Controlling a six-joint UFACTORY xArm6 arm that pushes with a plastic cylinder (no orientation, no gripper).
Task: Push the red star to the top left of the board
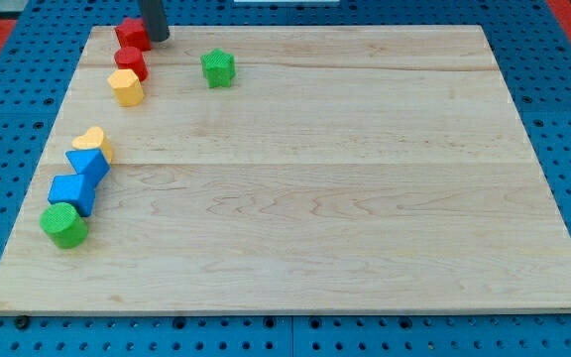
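Note:
The red star (132, 33) lies near the board's top left corner. My tip (157, 39) rests just to its right, touching or almost touching it. Just below the star sits a red round block (130, 62), with a yellow hexagon block (126, 87) under that. A green star (218, 68) lies further right, near the view's top.
At the board's left edge a yellow heart (91, 142), a blue triangle (89, 164), a blue cube (71, 192) and a green cylinder (63, 224) form a slanting row. The wooden board (315, 178) lies on a blue pegboard.

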